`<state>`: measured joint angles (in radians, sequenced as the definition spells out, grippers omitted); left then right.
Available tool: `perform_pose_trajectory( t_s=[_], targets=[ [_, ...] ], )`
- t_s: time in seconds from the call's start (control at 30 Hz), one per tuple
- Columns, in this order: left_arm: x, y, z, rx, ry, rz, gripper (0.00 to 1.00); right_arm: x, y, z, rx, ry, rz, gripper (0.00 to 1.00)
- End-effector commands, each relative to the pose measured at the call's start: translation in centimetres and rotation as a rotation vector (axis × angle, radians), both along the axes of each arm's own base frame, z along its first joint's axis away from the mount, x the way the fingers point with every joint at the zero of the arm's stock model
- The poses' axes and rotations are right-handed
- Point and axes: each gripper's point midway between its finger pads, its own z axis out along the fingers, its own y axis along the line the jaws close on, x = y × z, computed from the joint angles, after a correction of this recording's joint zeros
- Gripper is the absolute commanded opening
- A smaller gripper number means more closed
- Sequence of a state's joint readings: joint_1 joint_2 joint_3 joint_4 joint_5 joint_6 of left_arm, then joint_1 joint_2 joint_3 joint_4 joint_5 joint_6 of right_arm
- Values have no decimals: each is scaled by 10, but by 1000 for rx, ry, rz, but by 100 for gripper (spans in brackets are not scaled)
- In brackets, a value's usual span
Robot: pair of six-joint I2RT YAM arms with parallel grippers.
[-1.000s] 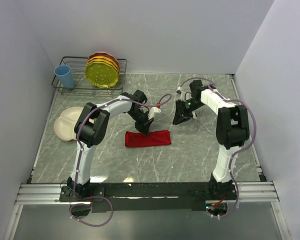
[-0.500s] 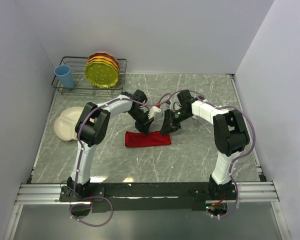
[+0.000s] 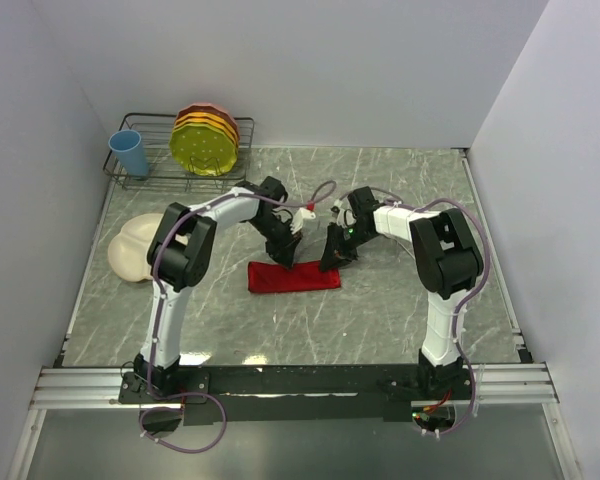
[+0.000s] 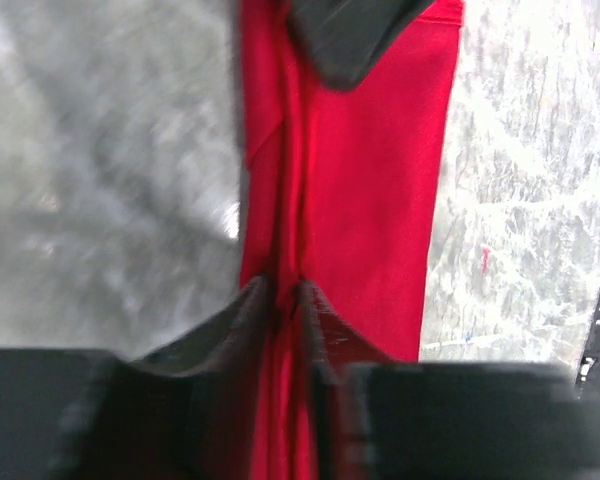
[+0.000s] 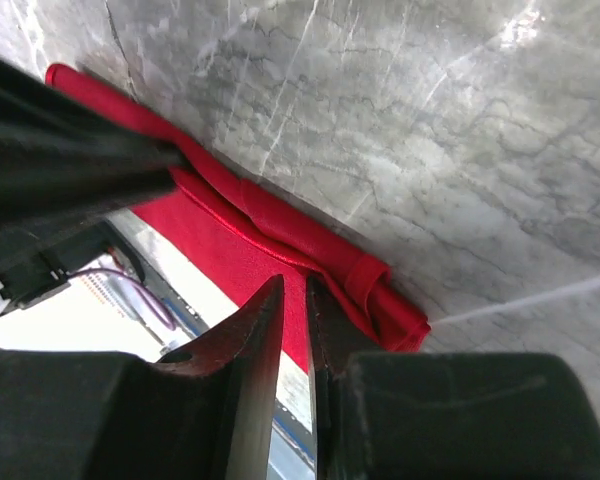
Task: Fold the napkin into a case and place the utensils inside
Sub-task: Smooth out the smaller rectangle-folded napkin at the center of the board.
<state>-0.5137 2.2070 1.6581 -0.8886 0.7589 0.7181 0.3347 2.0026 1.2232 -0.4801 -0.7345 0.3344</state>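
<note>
The red napkin (image 3: pixel 300 279) lies folded into a long strip at the table's middle. My left gripper (image 3: pixel 283 257) is down on its upper left part. In the left wrist view a raised fold of the napkin (image 4: pixel 370 200) runs between the fingertips of the left gripper (image 4: pixel 285 285), which stand narrowly apart around it. My right gripper (image 3: pixel 332 262) is at the strip's right end. In the right wrist view the right gripper (image 5: pixel 293 280) has a thin gap with nothing in it, its tips just above the napkin's (image 5: pixel 220 245) rolled edge. The utensils are hidden.
A wire dish rack (image 3: pixel 160 180) at the back left holds stacked yellow and orange plates (image 3: pixel 206 140) and a blue cup (image 3: pixel 128 153). A cream divided plate (image 3: pixel 135 247) lies left of the left arm. White walls close in three sides.
The right arm has shifted a little left and lowered to the napkin's right end. The left jaws have loosened slightly on the fold.
</note>
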Motion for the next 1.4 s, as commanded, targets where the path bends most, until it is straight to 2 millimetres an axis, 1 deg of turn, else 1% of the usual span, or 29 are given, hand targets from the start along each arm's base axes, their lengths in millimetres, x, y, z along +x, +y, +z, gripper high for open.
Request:
perform_pose_trajectory(
  t_s=[0.0,0.07,0.1,0.13,0.17,0.2,0.23,0.3,0.33,0.37,0.4,0.43,0.47,0.5,0.57,0.6,0.67,0.73,0.77,0.8,0.87,0.9,0.97,1.07,1.17,1.2,1.27,1.3,1.37],
  targets=[
    [35,13,45,-90,-47,111,39,9,-10,-16,-105,-59,4,22],
    [58,23,67,-158,-87,213,46,9,-13,-20,-128,-63,10,21],
    [64,26,95,-193,-94,302,48,10,-13,-21,-130,-61,10,21],
    [74,34,102,-238,-124,359,49,10,-14,-23,-134,-61,12,21],
    [72,36,113,-263,-115,392,49,11,-14,-22,-132,-67,11,21],
    [64,37,133,-294,-100,429,49,11,-14,-22,-132,-68,11,21],
    [53,38,128,-294,-57,450,49,12,-13,-21,-132,-73,10,20],
    [38,28,145,-371,71,514,47,13,-14,-21,-136,-80,11,20],
    [22,26,130,-362,182,555,46,14,-14,-21,-137,-84,11,20],
    [22,18,139,-414,260,603,46,13,-14,-21,-139,-82,13,20],
    [17,14,139,-435,302,619,45,13,-14,-20,-140,-83,14,20],
    [3,11,124,-422,375,638,45,16,-14,-19,-140,-91,13,19],
    [6,3,132,-469,391,658,45,14,-15,-20,-145,-84,16,19],
    [2,0,127,-467,423,664,46,16,-15,-19,-147,-92,17,19],
    [-6,-11,114,-439,494,681,46,18,-17,-19,-162,-103,27,19],
    [-5,-16,104,-437,509,686,46,21,-17,-19,-167,-110,30,19],
    [-12,-18,82,-399,601,724,46,23,-19,-20,-181,-114,39,19],
    [-16,-14,63,-363,642,750,47,27,-21,-21,-196,-127,41,18],
    [-19,-10,46,-330,662,766,47,27,-22,-21,-204,-126,45,18],
    [-20,-6,36,-308,676,787,48,28,-23,-22,-212,-129,46,18],
    [-24,9,11,-272,737,848,48,29,-25,-24,-229,-134,48,17],
    [-28,16,3,-262,754,863,48,29,-28,-26,-236,-133,46,17],
    [-27,28,-9,-251,758,875,48,27,-29,-28,-257,-130,56,17],
    [-34,34,-13,-256,788,836,49,24,-32,-31,-272,-128,58,16],
    [-34,35,-8,-262,736,800,49,23,-33,-32,-270,-125,67,16],
    [-32,35,-6,-262,720,796,48,23,-30,-28,-246,-131,74,16],
    [-34,37,-10,-236,719,798,44,23,-21,-15,-190,-137,88,18],
    [-32,37,-11,-229,717,802,42,26,-12,1,-141,-160,92,22],
    [-32,39,-18,-203,710,820,35,21,3,29,-23,-157,123,26]
  ],
)
